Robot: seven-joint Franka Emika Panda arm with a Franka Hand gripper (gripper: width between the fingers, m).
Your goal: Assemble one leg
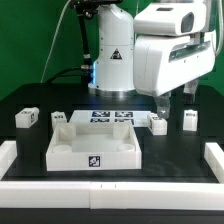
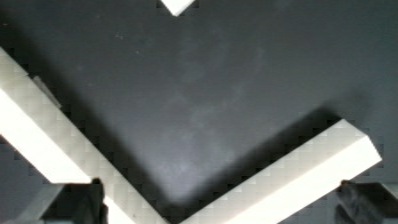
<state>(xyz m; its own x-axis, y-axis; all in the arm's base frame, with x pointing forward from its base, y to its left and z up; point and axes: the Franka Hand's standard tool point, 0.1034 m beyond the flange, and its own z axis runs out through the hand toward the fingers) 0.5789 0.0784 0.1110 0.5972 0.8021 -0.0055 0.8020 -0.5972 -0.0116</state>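
Note:
Four small white legs stand on the black table in the exterior view: two at the left (image 1: 27,118) (image 1: 58,119) and two at the right (image 1: 158,124) (image 1: 190,120). The large white square tray-like piece (image 1: 72,150) lies in the middle. My gripper (image 1: 166,103) hangs well above the table, in front of the right legs, not touching them. In the wrist view my gripper (image 2: 214,200) is open and empty, with one dark finger (image 2: 71,203) in each lower corner. Two white bars (image 2: 306,168) meet in a V between the fingers; I cannot tell which part they belong to.
The marker board (image 1: 110,117) lies flat behind the tray-like piece. A low white rail (image 1: 213,156) borders the table at the exterior view's left, right and front. The robot's base (image 1: 112,60) stands at the back.

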